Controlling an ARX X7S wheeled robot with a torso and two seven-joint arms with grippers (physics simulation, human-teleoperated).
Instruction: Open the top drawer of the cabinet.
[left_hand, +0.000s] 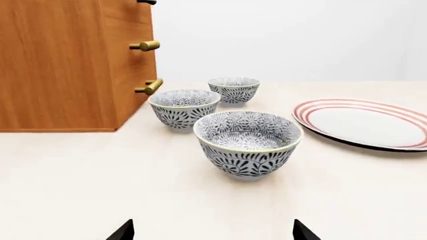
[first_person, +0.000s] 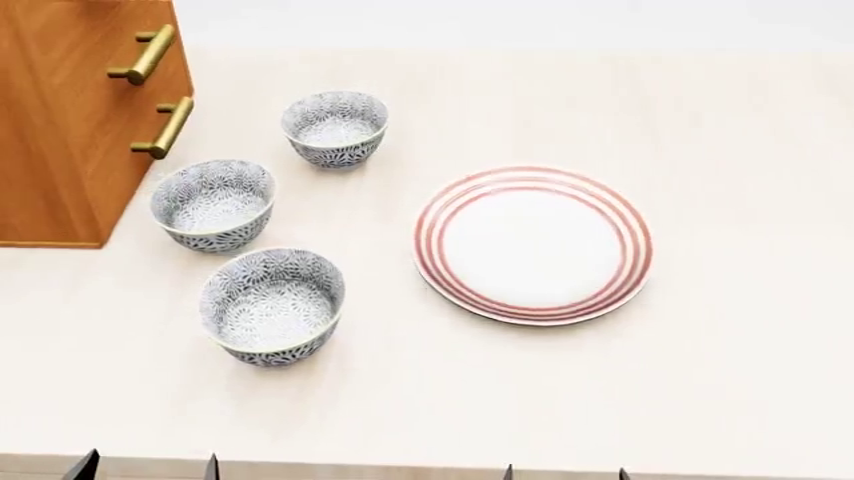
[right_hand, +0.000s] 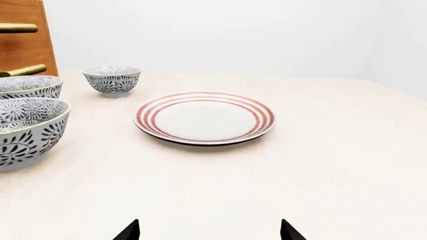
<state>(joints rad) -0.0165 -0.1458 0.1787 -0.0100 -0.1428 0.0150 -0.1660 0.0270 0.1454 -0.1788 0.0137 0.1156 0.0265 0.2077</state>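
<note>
Pale cream desk (first_person: 694, 400), white wall behind, both arms parked low at the near edge.

Cabinet (first_person: 60, 130) sitting at the far left corner of the desk, orange-brown wood, brass bar handles poking out toward the bowls. Only two handles visible from the head view; top drawer (left_hand: 145, 2) barely in frame, just a dark handle tip at the upper edge of the left wrist view, so can't tell if shut or pulled out. Three patterned bowls (first_person: 272, 305) in a loose line beside the cabinet, striped plate (first_person: 534, 245) off to their right. Left gripper (left_hand: 212, 231) low, aimed level across the desk at the nearest bowl, jaws spread wide, holding nothing. Right gripper (right_hand: 209, 231) same deal, facing the plate, jaws apart and empty. Neither anywhere near the cabinet.
</note>
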